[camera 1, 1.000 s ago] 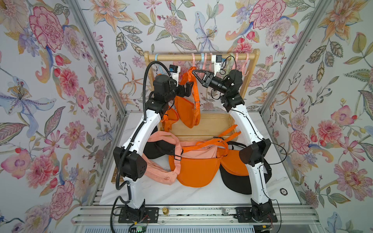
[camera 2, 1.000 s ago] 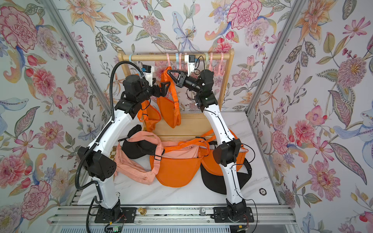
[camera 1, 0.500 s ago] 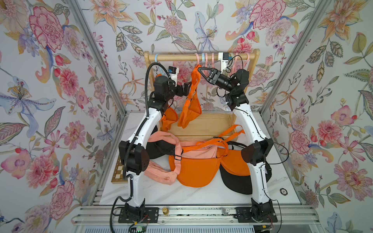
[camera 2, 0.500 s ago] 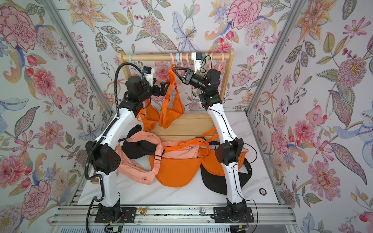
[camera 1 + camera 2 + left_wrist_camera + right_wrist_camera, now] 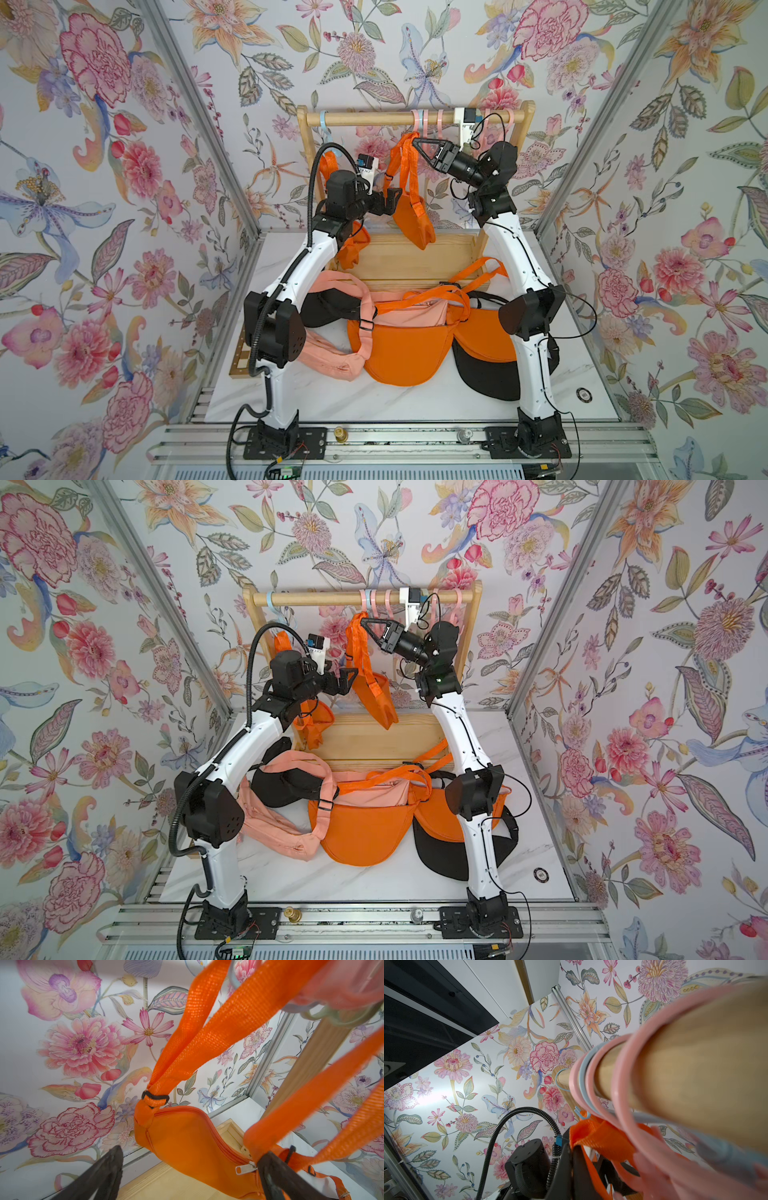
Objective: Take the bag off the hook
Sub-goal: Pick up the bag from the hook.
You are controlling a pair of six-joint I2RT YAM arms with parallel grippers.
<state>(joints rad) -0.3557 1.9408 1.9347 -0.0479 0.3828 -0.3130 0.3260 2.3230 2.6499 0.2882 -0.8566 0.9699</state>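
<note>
Woven orange strap [image 5: 411, 174] hoisted higher, right tool [image 5: 415, 141] pinching it, left tool [image 5: 393, 202] spread beside smooth bag [image 5: 417, 226]

Strap top unclear
In both top views it is too small to tell whether the strap [image 5: 405, 153] touches a hook [image 5: 415, 120]; the right wrist view blurs the rail [image 5: 695, 1064] close up.

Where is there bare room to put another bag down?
Bare: the marble table in front, between the lying orange bag and the metal rail, and the corner around the small round disc. Crowded: the middle, with the peach bag and black bag.
</note>
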